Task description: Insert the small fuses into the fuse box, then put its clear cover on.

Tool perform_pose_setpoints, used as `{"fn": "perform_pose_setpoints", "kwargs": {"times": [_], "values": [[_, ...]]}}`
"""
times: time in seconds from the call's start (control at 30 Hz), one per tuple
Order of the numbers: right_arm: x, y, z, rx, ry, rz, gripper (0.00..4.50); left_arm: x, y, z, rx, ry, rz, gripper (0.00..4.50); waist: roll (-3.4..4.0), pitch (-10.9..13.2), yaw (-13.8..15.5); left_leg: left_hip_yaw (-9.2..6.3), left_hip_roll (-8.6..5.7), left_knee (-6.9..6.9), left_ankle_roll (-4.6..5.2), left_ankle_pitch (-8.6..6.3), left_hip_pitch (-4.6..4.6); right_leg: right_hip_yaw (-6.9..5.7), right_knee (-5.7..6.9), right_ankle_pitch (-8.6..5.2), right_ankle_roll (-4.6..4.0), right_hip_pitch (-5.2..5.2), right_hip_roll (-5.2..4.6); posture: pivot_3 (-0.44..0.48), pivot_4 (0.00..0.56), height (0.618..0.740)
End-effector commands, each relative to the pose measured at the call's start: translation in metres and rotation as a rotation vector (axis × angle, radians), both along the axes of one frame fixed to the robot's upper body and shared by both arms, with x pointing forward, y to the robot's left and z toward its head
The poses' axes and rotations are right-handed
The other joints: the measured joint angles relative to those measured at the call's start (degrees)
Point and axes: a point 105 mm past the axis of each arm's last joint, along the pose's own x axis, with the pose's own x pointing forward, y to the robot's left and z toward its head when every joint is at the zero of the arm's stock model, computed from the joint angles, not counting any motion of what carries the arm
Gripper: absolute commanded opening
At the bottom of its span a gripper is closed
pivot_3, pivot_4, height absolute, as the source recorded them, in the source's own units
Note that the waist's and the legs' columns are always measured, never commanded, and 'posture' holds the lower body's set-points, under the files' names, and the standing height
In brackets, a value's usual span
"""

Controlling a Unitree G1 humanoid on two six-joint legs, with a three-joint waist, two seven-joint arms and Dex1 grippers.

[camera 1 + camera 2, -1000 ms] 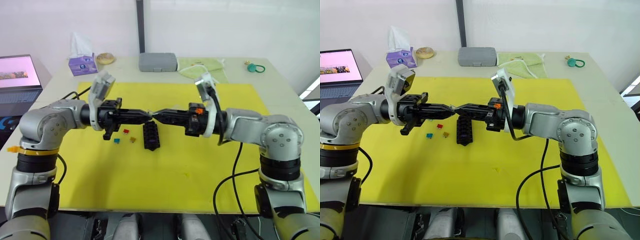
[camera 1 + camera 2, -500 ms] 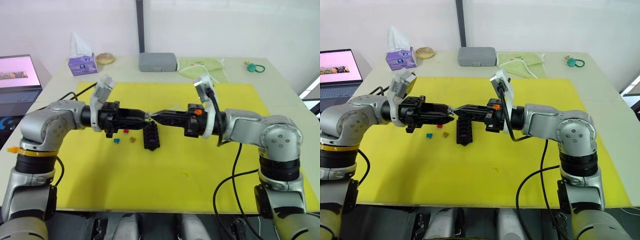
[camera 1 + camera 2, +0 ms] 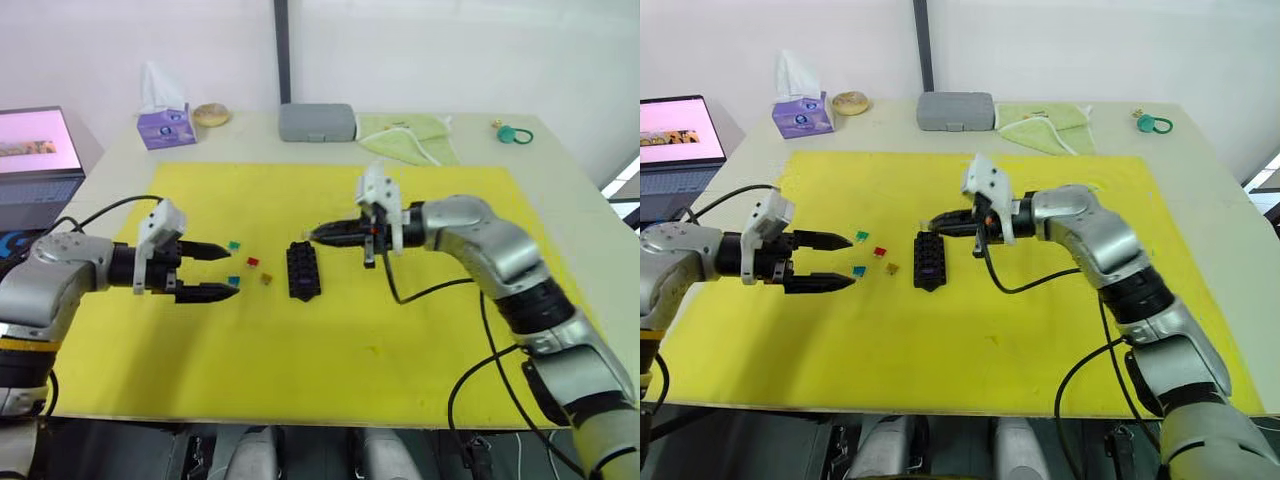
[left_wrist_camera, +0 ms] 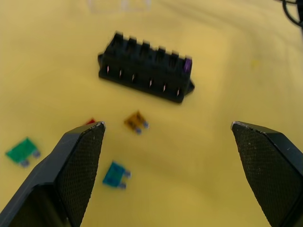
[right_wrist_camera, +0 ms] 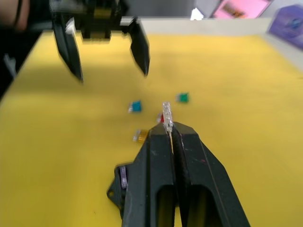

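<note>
The black fuse box point(image 3: 302, 270) lies on the yellow mat, with a purple fuse point(image 4: 187, 64) in an end slot. Green point(image 3: 234, 244), red point(image 3: 252, 262), teal point(image 3: 233, 281) and orange point(image 3: 266, 279) small fuses lie loose to its left. My left gripper point(image 3: 232, 270) hovers open and empty left of them. Just behind the box's far end, my right gripper point(image 3: 310, 236) is shut on a pale grey fuse point(image 5: 166, 116) that sticks out past its tips. The clear cover point(image 4: 118, 4) lies faintly beyond the box.
The yellow mat point(image 3: 400, 330) covers most of the table. Along the back edge are a grey case point(image 3: 317, 122), a purple tissue box point(image 3: 165, 127), a green cloth point(image 3: 405, 135) and a teal ring point(image 3: 515, 135). A laptop point(image 3: 35, 150) is at the far left.
The two grippers' tips were together over the box. My left gripper has since opened and drawn back to the left. The right gripper stays shut on the grey fuse, now held lower.
</note>
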Motion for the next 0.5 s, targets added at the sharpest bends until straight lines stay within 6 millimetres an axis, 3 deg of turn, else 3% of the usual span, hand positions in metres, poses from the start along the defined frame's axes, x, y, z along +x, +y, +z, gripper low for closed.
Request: {"fn": "perform_pose_setpoints", "kwargs": {"times": [0.03, 0.5], "values": [[0.002, 0.003, 0.005, -0.026, -0.096, 0.079, 0.0, -0.008, 0.001, 0.012, 0.011, -0.067, -0.008, 4.46, 0.0, 0.0, 0.0, -0.02, 0.01, 0.02, 0.0, 0.0, -0.04, -0.01, 0.0, 0.0, 0.0, -0.02, -0.03, 0.0, 0.15, 0.737], [-0.001, 0.007, -0.018, -0.054, -0.062, 0.103, 0.0, -0.014, -0.008, 0.01, -0.024, -0.045, -0.001, 4.46, 0.0, 0.0, -0.1, -0.12, 0.01, 0.05, -0.02, 0.01, -0.03, -0.04, 0.07, 0.01, 0.0, -0.03, -0.04, 0.0, 0.15, 0.737]]}}
